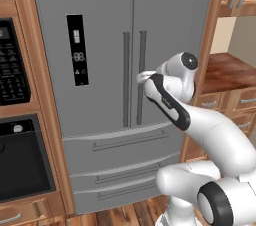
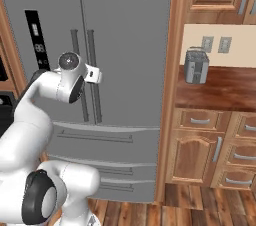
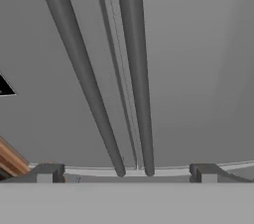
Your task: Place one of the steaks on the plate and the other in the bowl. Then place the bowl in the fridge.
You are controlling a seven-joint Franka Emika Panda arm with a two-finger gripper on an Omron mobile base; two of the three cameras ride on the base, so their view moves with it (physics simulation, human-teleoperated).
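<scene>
The tall grey steel fridge [image 1: 100,20] [image 2: 125,30] stands in front of me with both doors shut. Its two long bar handles [image 1: 126,80] [image 3: 136,69] run side by side along the door seam. My gripper [image 1: 142,76] [image 2: 95,75] [image 3: 126,172] is open at handle height, right in front of the handles, with nothing between its fingers. In the hand view both bars rise between the widely spread fingertips [image 3: 47,171]. The black dispenser panel [image 1: 77,50] is on the left door. The steaks, the plate and the bowl are out of view.
A black wall oven [image 1: 20,160] with a control panel [image 1: 10,65] sits left of the fridge. To the right, a wooden counter [image 2: 225,87] carries a grey toaster [image 2: 196,65], above wooden cabinets. The fridge's lower drawers [image 1: 120,165] are shut.
</scene>
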